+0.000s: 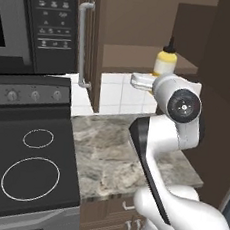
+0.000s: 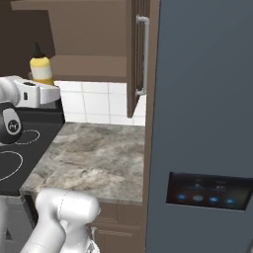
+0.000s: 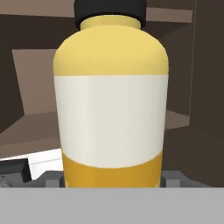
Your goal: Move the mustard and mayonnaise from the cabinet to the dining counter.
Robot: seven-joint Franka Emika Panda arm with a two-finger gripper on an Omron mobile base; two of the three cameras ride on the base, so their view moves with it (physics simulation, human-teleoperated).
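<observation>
While the mustard [image 1: 166, 62] was upright in the air in front of the open cabinet [image 1: 146, 25], the robot's hand was holding it. Seen from the hand, the yellow bottle with its white label and dark cap sat between the two finger tips [image 3: 52, 180], which stood wide on either side of it. Below the cabinet lay the marble table [image 1: 113, 152], with the black stove [image 1: 26, 168] beside it.
</observation>
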